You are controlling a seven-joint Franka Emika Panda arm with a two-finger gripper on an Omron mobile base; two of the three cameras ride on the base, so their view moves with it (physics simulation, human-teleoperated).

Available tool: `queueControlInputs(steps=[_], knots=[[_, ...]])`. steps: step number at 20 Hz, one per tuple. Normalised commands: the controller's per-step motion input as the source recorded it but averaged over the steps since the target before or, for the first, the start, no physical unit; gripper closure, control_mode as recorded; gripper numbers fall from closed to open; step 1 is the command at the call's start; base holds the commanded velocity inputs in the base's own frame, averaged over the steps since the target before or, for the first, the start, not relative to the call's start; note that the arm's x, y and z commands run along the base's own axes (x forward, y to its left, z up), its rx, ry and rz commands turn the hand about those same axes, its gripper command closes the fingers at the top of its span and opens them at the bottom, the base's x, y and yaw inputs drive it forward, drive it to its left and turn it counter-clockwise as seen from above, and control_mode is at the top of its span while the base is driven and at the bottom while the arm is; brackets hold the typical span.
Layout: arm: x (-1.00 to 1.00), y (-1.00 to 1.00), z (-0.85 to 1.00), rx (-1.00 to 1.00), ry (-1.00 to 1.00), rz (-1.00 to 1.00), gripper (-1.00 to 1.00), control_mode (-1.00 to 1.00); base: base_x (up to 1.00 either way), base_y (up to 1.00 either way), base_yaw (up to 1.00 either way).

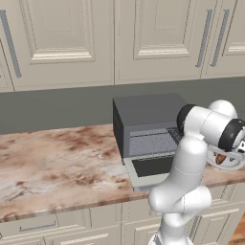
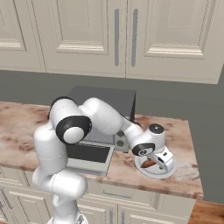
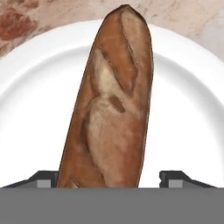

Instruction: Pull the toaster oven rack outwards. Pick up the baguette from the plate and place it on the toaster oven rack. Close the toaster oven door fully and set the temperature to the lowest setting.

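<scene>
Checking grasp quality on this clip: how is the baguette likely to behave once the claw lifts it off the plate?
The baguette looks crusty and straight, so probably stiff. Its rounded sides may roll on the smooth plate. The claw straddles one end, so it may tip.

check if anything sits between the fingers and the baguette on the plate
Nothing visible does. In the hand view the baguette lies bare on the plate, and the fingers flank its near end with no other object in between.
</scene>
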Motion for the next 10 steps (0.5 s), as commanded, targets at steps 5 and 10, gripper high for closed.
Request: queueControlInputs(steps=[5,10], knots=[[-0.04,0.01,-0.01,0.0,0.0,0.0,1.0,-1.0,0.0,0.0,0.0],[-0.2,0.05,0.0,0.0,-0.02,0.0,1.0,-1.0,0.0,0.0,0.0]])
